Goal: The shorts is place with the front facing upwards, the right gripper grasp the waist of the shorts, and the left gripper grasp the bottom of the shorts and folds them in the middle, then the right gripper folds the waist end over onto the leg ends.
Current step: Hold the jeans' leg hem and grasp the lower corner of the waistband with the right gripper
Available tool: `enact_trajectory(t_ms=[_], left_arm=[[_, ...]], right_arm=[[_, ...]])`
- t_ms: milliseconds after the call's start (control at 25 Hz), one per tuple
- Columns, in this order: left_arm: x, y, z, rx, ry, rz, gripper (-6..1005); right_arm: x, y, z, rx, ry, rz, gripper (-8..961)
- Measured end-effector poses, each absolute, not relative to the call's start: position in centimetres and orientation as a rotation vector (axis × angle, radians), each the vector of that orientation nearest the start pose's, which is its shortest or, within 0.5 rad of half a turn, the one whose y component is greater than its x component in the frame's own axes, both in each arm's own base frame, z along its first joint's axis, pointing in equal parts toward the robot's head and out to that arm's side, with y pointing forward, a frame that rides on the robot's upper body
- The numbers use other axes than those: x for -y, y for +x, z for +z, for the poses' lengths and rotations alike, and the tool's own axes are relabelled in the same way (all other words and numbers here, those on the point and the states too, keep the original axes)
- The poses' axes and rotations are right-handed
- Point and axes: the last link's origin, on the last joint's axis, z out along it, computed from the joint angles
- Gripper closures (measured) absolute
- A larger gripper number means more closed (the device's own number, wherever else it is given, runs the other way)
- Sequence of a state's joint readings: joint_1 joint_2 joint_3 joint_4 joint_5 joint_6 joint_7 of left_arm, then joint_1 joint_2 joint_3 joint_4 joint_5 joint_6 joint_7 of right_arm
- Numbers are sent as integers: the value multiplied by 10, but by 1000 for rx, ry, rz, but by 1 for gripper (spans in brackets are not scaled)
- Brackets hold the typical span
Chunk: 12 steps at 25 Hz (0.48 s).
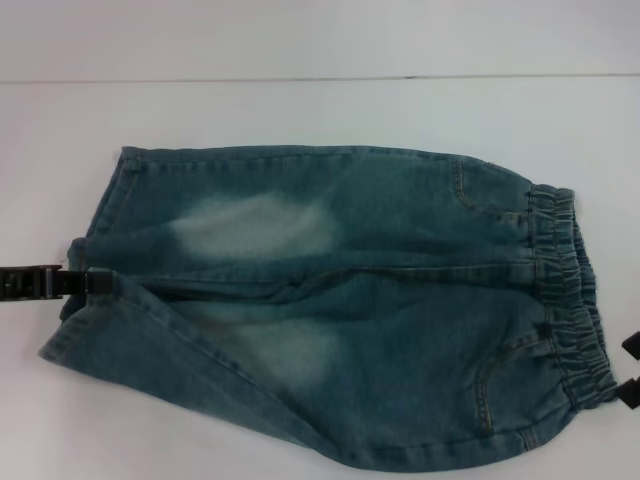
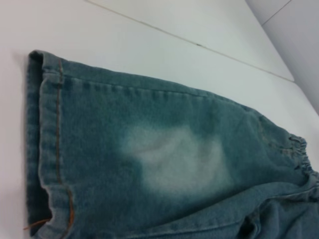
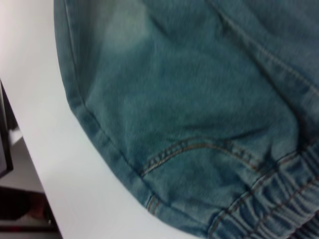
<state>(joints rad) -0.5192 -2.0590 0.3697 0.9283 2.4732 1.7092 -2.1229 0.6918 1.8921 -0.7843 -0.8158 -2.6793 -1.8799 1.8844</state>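
Blue denim shorts [image 1: 340, 300] lie flat on the white table, front up. The elastic waist [image 1: 565, 290] is at the right and the leg ends [image 1: 100, 215] are at the left. My left gripper [image 1: 88, 283] reaches in from the left edge and pinches the hem where the two legs meet. At the right edge my right gripper [image 1: 630, 370] stands beside the near end of the waist, with its two dark fingertips apart. The left wrist view shows the far leg's hem [image 2: 45, 144]. A pocket seam [image 3: 199, 149] and the waist gathers [image 3: 279, 199] fill the right wrist view.
The white table [image 1: 300, 110] runs on behind the shorts, with a thin seam line across it. Its near edge [image 3: 55, 169] shows in the right wrist view, with dark floor beyond. The shorts' near side lies close to that edge.
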Motion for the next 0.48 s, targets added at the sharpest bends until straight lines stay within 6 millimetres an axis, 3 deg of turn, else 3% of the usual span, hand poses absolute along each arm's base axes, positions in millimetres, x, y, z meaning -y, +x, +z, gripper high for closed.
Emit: enact_trajectory(t_ms=[480], left_arm=[[-315,-310,67,1599,-2350,-427,972]], right_arm=[[-324,288,63,-1116,-2947,-586,61]])
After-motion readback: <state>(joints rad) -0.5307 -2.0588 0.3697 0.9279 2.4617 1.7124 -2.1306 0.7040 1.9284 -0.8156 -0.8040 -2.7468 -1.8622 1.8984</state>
